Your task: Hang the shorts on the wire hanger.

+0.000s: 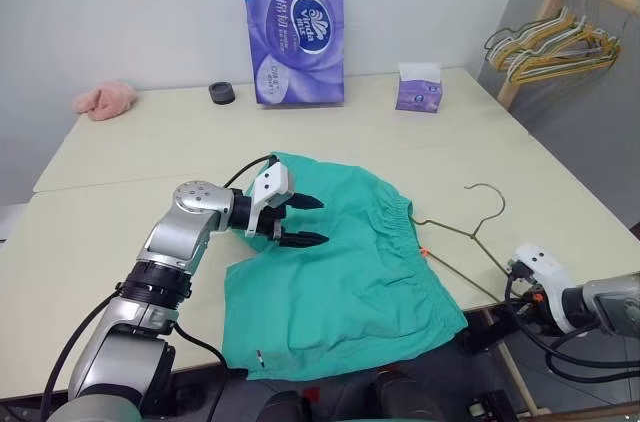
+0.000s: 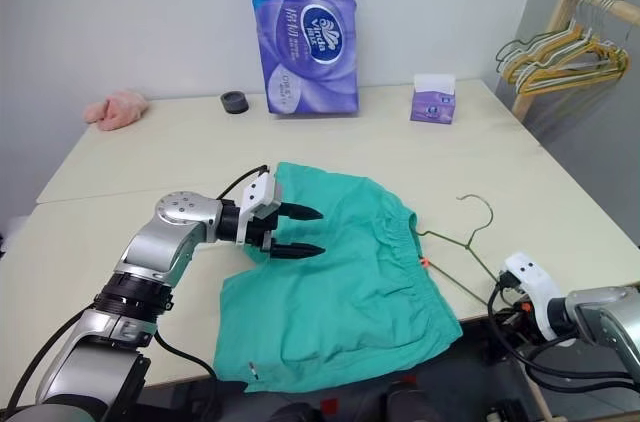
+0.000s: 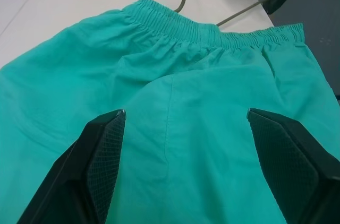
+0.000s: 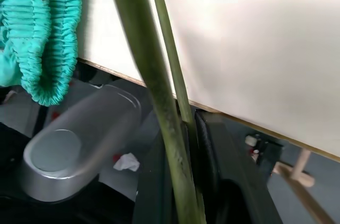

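Observation:
The teal shorts point(image 1: 340, 272) lie flat on the table point(image 1: 130, 222), waistband point(image 3: 180, 22) turned to the right. One waistband end point(image 4: 37, 38) hangs over the table's front edge. My left gripper point(image 1: 322, 220) hovers open just over the shorts' upper left part, fingers point(image 3: 101, 165) spread wide with only fabric below. The wire hanger point(image 1: 478, 227) reaches into the waistband from the right, hook pointing away from me. My right gripper point(image 4: 183, 128), at the table's front right corner, is shut on the hanger's wire point(image 4: 159, 38).
A purple tissue pack point(image 1: 295, 22), a small tissue box point(image 1: 418, 92), a black round thing point(image 1: 221, 93) and a pink cloth point(image 1: 105, 99) sit along the table's back. A wooden rack with yellow and green hangers point(image 1: 550, 42) stands at the far right.

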Available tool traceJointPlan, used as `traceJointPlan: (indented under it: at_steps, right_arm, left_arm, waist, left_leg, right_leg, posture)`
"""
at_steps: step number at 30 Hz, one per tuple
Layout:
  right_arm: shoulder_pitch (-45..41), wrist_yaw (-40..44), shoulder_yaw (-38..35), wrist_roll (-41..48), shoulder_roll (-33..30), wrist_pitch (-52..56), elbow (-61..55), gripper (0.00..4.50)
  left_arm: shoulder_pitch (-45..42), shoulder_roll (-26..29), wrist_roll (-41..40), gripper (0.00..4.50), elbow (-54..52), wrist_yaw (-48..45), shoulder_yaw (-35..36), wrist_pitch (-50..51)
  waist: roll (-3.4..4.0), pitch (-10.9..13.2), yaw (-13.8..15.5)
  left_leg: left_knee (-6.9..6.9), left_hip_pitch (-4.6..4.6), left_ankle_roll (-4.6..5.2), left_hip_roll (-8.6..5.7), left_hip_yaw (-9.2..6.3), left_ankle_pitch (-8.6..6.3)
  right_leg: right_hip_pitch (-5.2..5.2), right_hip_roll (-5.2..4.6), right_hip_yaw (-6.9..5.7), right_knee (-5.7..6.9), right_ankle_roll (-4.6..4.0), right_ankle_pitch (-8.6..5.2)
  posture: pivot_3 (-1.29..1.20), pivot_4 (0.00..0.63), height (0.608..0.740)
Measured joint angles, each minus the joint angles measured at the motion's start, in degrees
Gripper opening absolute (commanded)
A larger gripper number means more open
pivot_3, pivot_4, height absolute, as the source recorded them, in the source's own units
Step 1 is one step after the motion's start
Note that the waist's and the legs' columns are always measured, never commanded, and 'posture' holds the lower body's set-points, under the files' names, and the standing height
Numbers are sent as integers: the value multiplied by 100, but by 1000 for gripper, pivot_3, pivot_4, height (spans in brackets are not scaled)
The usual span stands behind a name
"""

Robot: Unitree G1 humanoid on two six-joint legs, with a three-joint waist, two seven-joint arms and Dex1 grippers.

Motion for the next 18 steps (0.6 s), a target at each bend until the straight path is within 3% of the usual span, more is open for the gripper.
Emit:
traceJointPlan:
  at_steps: [11,18]
  right_arm:
    - [-942,51,391,20,601,614,750,0]
    - [-1232,335,552,182,313,783,572,0]
  left_arm:
    - [14,-8,-24,3872,-91,191,27,35]
    - [35,-2,-45,3872,-189,271,34,44]
  waist:
    - [-20,6,-333]
    - [-9,13,-406]
  left_leg:
    - [-2,9,-2,12,14,-2]
    - [-3,-10,-4,11,26,-4]
  right_leg:
    - [-4,1,9,6,3,7]
    - [-36,1,20,21,5,7]
  posture:
    - [-144,63,740]
    - [-142,62,740]
